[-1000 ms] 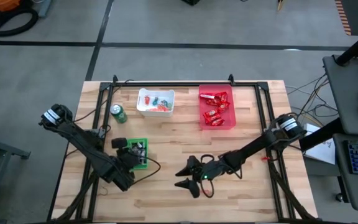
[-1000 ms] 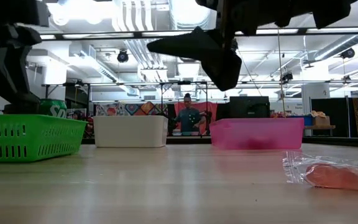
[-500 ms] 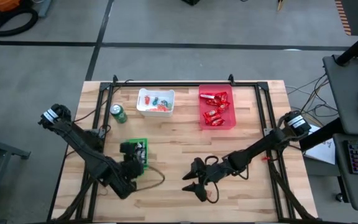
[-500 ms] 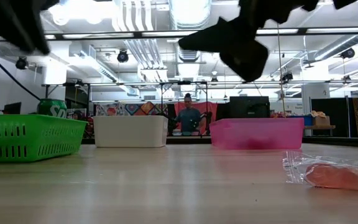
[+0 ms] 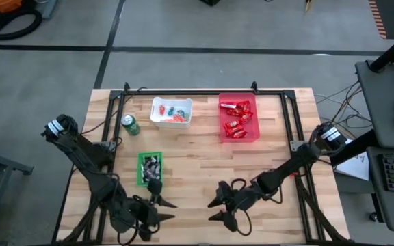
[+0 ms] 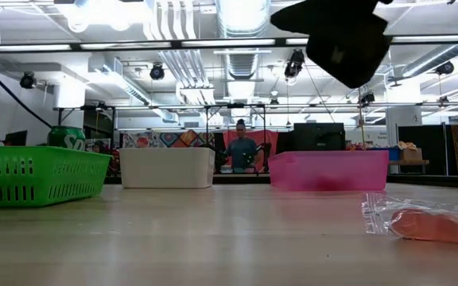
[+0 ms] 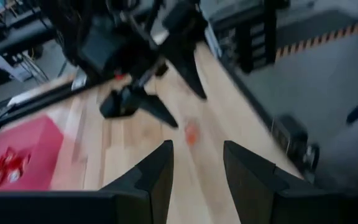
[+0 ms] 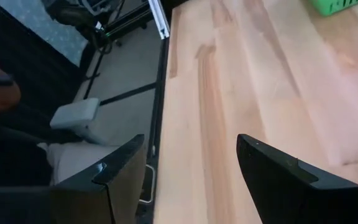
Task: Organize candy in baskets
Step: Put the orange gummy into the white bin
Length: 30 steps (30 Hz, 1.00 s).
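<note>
My left gripper (image 5: pixel 164 210) hovers open and empty over the near part of the table, just in front of the green basket (image 5: pixel 149 168), which holds dark and silver mini bars. My right gripper (image 5: pixel 214 210) is also open and empty, facing the left one across a short gap. The white basket (image 5: pixel 172 111) holds small green and orange pieces. Red-wrapped bars (image 5: pixel 237 117) lie in the red basket (image 5: pixel 238 119). A clear-wrapped orange piece (image 6: pixel 428 224) lies on the table at the right; the left wrist view shows it as an orange piece (image 7: pixel 191 132) beyond the open fingers.
A green drink can (image 5: pixel 130 125) stands left of the white basket. A black metal frame (image 5: pixel 295 137) runs along the table's edges. Bare wood (image 5: pixel 197 160) lies between the baskets and the grippers. The right wrist view looks past the table's edge (image 8: pixel 163 93) to the floor.
Both grippers have moved toward the table's near edge. The left one has drawn back from over the green basket and turned toward the table's right, leaving the basket in full view. The right one has also shifted slightly to the right. Baskets and candy have stayed put.
</note>
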{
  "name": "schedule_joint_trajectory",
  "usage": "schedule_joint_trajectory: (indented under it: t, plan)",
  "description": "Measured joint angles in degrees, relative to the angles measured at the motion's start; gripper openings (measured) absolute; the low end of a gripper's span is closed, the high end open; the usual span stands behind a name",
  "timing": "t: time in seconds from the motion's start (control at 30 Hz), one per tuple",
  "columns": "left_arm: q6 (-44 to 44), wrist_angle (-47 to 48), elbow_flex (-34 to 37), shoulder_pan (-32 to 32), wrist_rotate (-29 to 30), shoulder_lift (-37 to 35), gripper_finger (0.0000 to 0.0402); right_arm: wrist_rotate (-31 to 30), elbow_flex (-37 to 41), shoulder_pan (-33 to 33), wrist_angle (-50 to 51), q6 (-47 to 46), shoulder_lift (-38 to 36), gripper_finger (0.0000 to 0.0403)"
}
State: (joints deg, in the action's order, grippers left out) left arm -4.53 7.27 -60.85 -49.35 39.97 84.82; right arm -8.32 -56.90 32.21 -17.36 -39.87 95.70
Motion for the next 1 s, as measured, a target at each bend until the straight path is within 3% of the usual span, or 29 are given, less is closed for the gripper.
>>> schedule_joint_trajectory:
  t: [0.23, 0.63, 0.9, 1.0]
  plan:
    - [0.2, -5.5, 0.2, 0.1, 0.0, 0.0, 0.0125, 1.8, 0.0, 1.3, 3.4, -13.1, 0.0, 0.0242]
    - [0.9, -5.8, 0.2, 0.4, 0.1, 0.1, 0.0125, 6.0, 0.0, 2.1, 15.1, -33.0, 0.0, 0.0242]
    - [2.1, -4.8, 0.2, 1.0, 0.3, 0.2, 0.0125, 8.3, 0.0, 2.2, 20.8, -39.7, 0.0, 0.0242]
    - [2.1, -2.3, 0.2, 1.1, 4.1, 0.2, 0.0125, 8.4, -1.9, 2.2, 26.0, -40.6, 0.0, 0.0242]
